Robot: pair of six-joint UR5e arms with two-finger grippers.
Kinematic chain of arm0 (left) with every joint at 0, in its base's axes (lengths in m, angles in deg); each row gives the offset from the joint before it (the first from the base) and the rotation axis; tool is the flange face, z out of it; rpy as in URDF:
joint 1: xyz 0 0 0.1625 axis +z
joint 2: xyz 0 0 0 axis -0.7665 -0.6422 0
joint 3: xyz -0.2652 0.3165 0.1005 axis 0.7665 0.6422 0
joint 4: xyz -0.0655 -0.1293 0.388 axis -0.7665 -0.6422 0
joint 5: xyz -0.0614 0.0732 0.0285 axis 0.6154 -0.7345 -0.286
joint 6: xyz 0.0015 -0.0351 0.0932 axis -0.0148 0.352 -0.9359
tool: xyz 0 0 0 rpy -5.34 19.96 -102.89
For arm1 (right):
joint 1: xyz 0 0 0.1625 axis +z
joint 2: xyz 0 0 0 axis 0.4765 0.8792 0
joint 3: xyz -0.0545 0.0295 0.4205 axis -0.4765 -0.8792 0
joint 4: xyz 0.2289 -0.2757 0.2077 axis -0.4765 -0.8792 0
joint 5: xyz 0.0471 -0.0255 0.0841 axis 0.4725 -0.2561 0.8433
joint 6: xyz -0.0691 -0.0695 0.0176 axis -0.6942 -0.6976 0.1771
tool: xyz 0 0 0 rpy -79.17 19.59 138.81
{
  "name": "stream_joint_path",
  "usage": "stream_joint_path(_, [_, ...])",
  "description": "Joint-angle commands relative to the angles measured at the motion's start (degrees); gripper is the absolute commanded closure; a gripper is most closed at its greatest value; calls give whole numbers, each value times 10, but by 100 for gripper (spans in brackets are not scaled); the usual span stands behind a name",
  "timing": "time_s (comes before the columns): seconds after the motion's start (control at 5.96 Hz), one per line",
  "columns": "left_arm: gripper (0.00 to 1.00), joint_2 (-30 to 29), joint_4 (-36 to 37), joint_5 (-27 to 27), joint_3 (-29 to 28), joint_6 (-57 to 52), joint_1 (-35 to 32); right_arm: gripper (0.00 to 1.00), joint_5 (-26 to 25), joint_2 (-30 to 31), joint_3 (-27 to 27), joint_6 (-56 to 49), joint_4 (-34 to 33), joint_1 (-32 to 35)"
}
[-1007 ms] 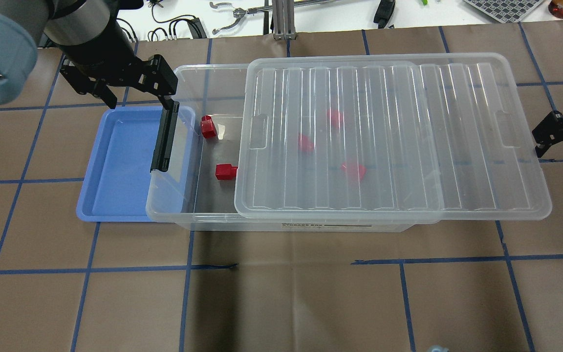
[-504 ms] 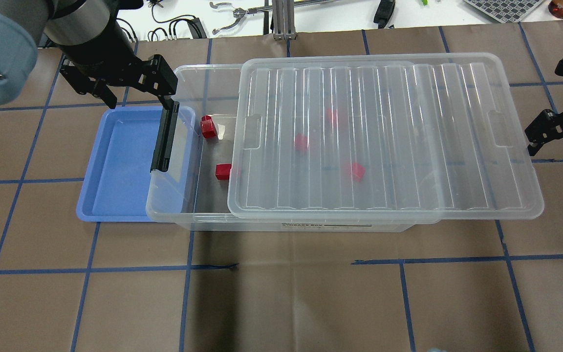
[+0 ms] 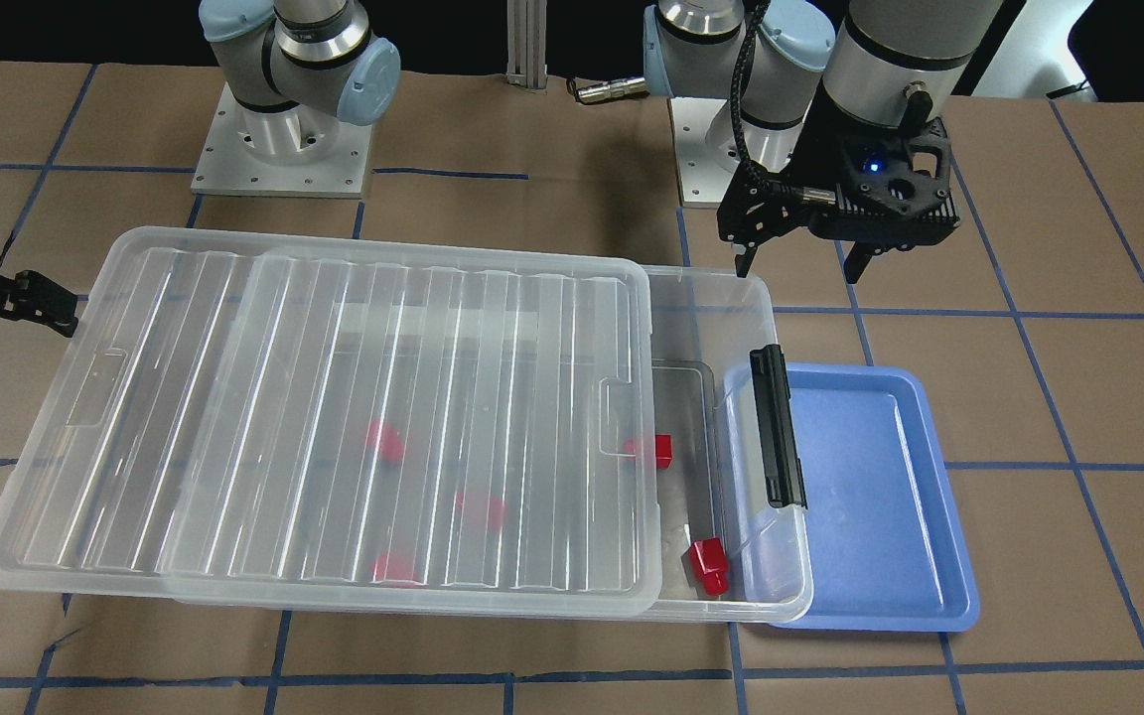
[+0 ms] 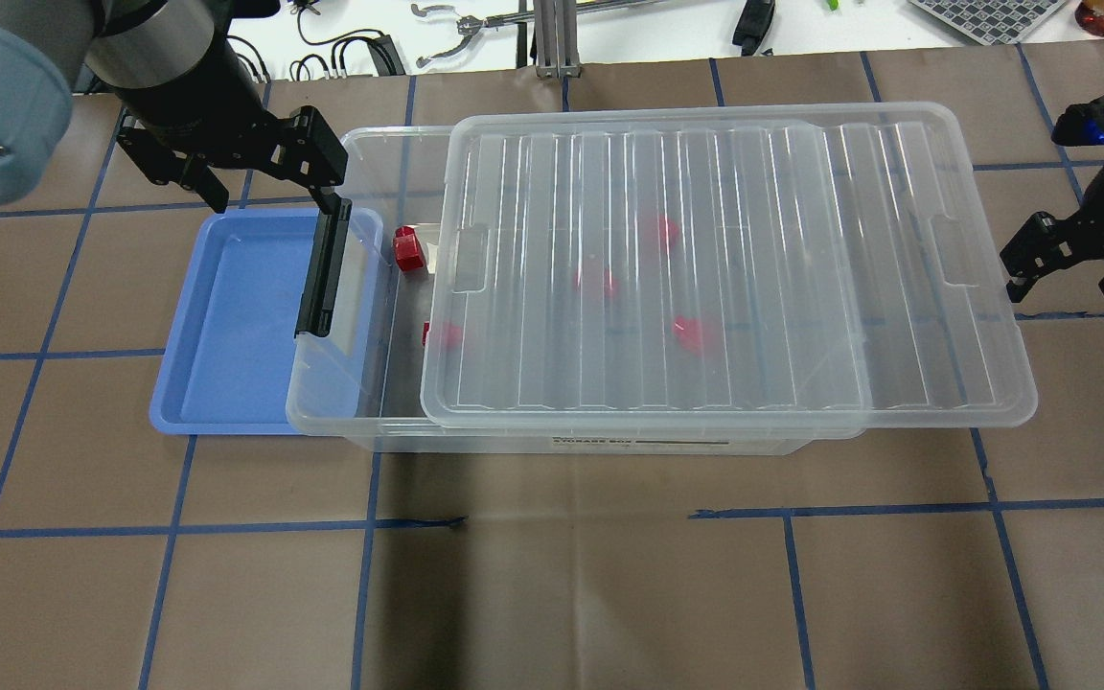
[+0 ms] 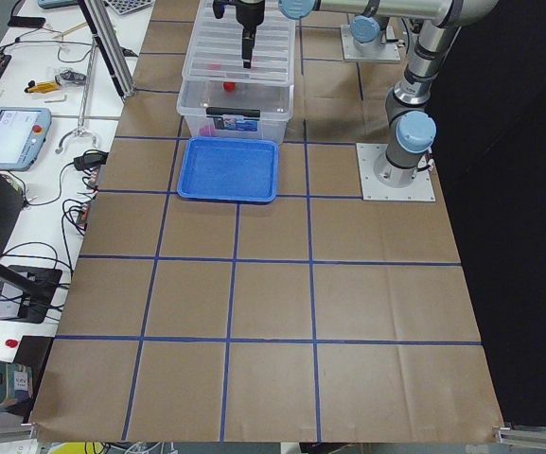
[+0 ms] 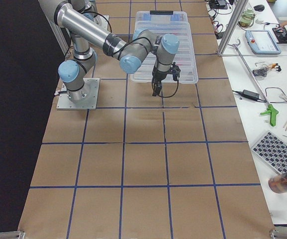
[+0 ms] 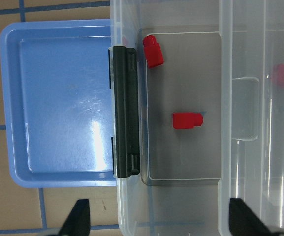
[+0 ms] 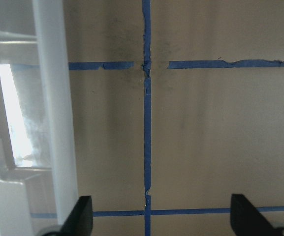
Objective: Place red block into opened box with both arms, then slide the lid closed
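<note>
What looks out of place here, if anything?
The large clear plastic storage box sits with its black-latch end overlapping the blue plastic tray. The ribbed translucent lid overhangs the opposite end, leaving the latch end uncovered.

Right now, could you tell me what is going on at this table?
The lid lies across most of the box, leaving a gap at the latch end and overhanging the other end. The right gripper, fingers open, is at the overhanging edge and looks placed to push the lid shut. The left gripper hovers open above the latch end. Red blocks lie inside.
</note>
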Motion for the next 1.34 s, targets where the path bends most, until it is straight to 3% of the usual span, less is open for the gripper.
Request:
stream_joint_path(0.0, [2,0,0,0,-1,0,-1,0,24,0,1,11,9,6])
stream_joint_path(1.18, [2,-1,5,1,-1,-1,0,0,47,22,26,61,9,66])
